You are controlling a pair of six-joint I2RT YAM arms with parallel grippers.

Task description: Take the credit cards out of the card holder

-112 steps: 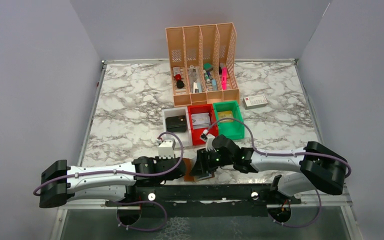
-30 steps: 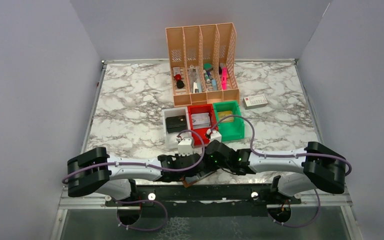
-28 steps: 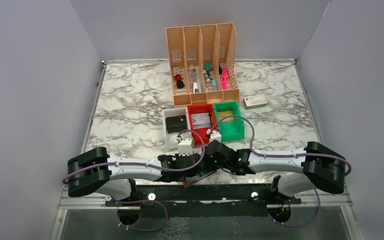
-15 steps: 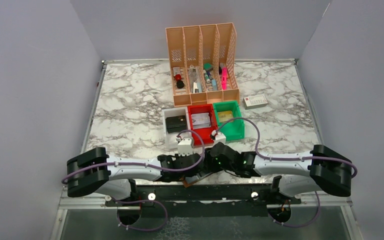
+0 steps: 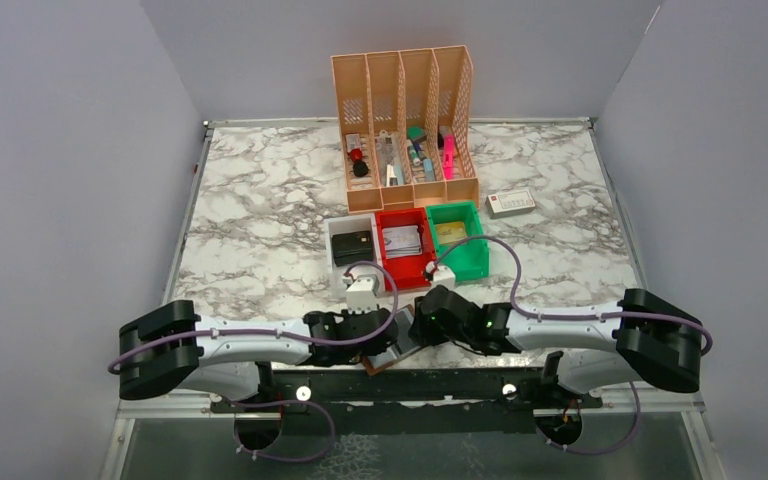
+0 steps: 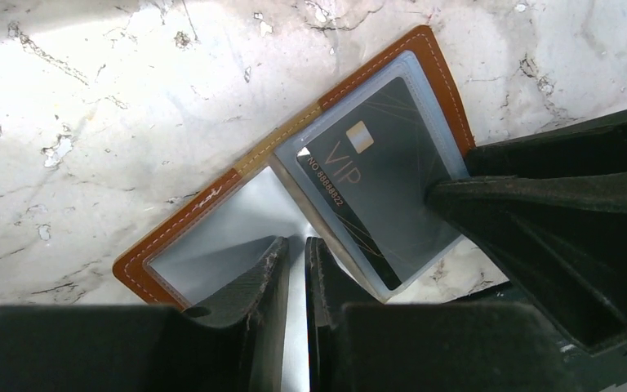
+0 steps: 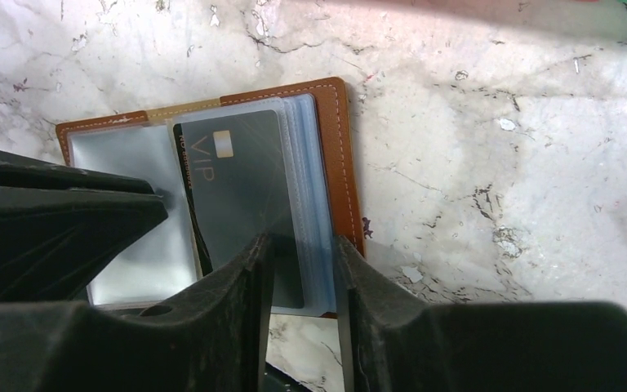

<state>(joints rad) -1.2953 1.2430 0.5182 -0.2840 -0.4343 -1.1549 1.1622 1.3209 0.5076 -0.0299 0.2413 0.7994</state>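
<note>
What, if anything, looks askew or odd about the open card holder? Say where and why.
The card holder lies open at a slant near the table's front edge, and its clear sleeves beside the black VIP card are fanned out, not stacked flush. Nothing looks spilled or damaged.

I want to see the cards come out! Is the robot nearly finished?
Not nearly. Done: the card holder lies open on the table. In hand: the left gripper has its jaws slightly open over a clear sleeve, and the right gripper has its jaws open around the edge of the sleeve stack. To do: the VIP card is still in its sleeve.
</note>
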